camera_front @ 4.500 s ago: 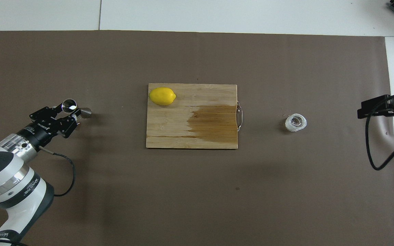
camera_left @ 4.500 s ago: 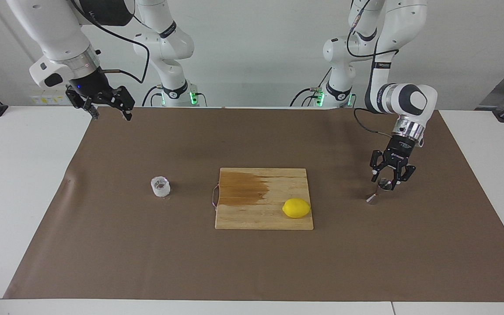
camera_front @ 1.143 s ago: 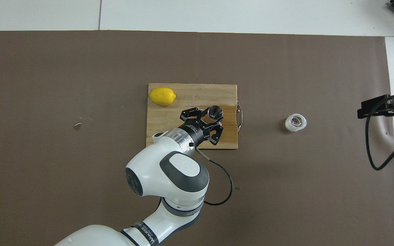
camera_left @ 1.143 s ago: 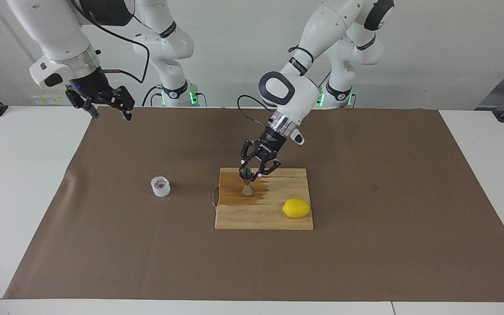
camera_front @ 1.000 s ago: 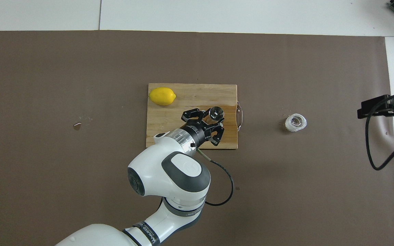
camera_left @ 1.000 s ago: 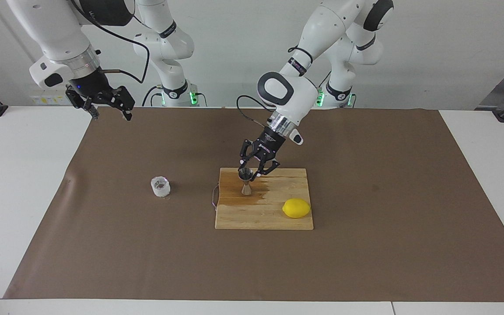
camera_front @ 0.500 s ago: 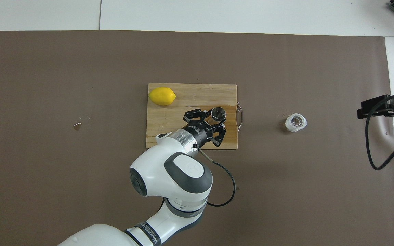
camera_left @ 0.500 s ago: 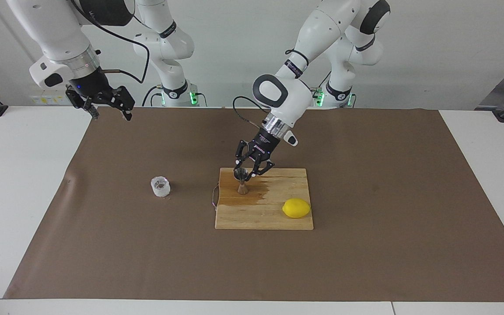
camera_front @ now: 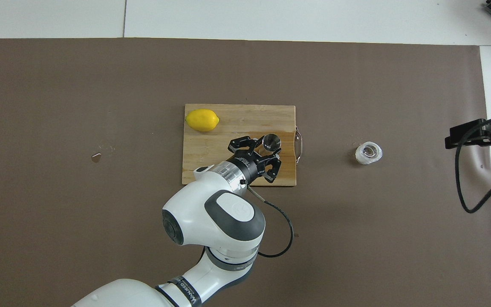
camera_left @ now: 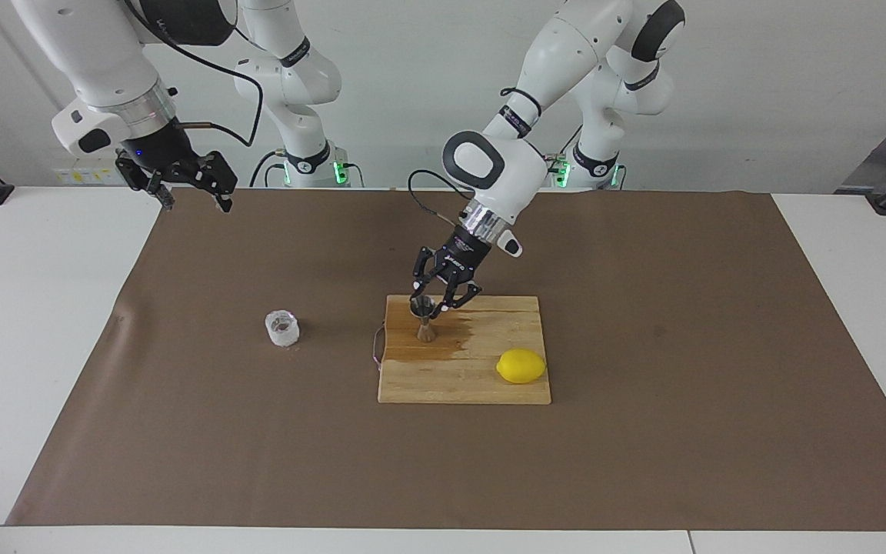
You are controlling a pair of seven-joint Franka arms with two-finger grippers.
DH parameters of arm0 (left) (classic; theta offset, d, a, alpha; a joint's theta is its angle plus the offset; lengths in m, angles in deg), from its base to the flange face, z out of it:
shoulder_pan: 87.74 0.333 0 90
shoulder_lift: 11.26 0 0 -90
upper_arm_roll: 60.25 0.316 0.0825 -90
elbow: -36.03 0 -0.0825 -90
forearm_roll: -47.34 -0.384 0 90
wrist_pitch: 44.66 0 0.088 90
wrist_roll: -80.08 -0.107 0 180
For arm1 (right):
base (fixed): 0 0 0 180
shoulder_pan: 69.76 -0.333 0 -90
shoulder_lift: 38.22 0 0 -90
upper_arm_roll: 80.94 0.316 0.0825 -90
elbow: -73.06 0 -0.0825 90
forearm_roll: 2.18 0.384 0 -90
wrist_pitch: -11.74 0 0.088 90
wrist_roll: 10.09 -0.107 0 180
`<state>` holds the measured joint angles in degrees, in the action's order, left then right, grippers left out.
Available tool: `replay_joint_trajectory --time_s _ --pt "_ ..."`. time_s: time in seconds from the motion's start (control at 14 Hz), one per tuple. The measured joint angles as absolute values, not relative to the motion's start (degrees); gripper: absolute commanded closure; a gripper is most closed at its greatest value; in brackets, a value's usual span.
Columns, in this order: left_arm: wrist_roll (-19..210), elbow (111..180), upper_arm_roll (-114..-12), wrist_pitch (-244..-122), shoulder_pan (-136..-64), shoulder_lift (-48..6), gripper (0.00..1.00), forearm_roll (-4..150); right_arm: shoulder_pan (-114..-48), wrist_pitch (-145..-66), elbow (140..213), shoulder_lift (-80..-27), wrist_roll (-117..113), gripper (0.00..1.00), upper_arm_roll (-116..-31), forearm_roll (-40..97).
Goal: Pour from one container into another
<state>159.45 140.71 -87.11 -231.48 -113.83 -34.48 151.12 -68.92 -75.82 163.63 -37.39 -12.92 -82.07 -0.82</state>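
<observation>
Your left gripper (camera_left: 429, 302) has its jaws clamped on the jigger (camera_left: 425, 321), upright on the cutting board (camera_left: 481, 381) (right gripper (camera_left: 193, 194) waits w/ jaws apart).

The left tool (camera_left: 434, 301) grips the jigger (camera_left: 425, 319), which stands upright on the board's (camera_left: 481, 385) dark wet patch. A lemon (camera_left: 521, 366) lies on the same board, toward the left arm's end from that tool. The cup (camera_left: 282, 328) sits on the desk's brown mat (camera_left: 643, 431), toward the right arm's end. The right tool (camera_left: 191, 192) waits, raised over the mat's side edge.
</observation>
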Motion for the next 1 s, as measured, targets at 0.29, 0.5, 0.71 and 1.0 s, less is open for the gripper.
replay_joint_trajectory --time_s 0.29,0.5,0.71,1.0 --pt "159.5 140.7 -87.1 -231.7 -113.8 -34.5 0.0 151.1 -69.7 -76.1 167.0 -36.3 -12.9 0.0 -81.9 -0.8" --pt "159.5 140.4 -87.1 -232.6 -113.8 -34.4 0.0 150.9 -69.8 -78.3 169.4 -35.1 -8.6 0.0 -81.9 -0.8" --pt "159.5 139.4 -87.1 -234.4 -113.8 -33.4 0.0 150.9 -69.6 -83.4 172.5 -34.1 5.6 0.0 -81.9 -0.8" --pt "159.5 139.1 -86.8 -235.1 -112.9 -30.0 0.0 150.8 -69.3 -85.0 176.2 -32.6 23.3 0.0 -81.9 -0.8"
